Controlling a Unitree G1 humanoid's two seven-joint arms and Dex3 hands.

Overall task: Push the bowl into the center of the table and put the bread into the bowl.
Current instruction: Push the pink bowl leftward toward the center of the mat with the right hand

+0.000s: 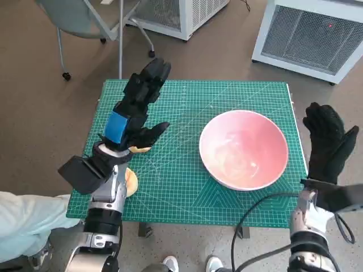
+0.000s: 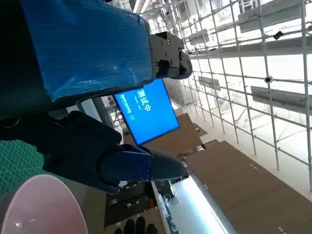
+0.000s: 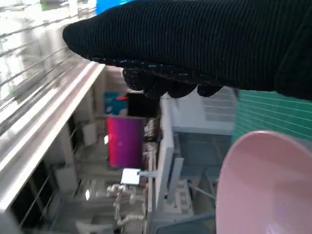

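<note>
A small table (image 1: 170,198) covered by a green cutting mat with a white grid is seen from steeply above. A pink bowl (image 1: 244,149) sits upright on the right half of the mat, right of the table's middle, and nothing is visible inside it. The bread (image 1: 131,182), a pale tan piece, lies near the left near corner of the mat, mostly hidden under the left forearm; a further tan sliver shows just beneath the left palm.

The left robot hand (image 1: 138,107), black with blue tape across its back, is raised over the left half of the table with its fingers stretched toward the far edge and its thumb out to the right. It is spread and holds nothing, well apart from the bowl.

The right robot hand (image 1: 328,139), in a black knitted glove, is held upright just beyond the right edge of the table, beside the bowl but apart from it. Its fingers are extended and it grips nothing.

On the brown floor beyond the table stand a wheeled chair (image 1: 93,22) and two white vented units (image 1: 309,34).
</note>
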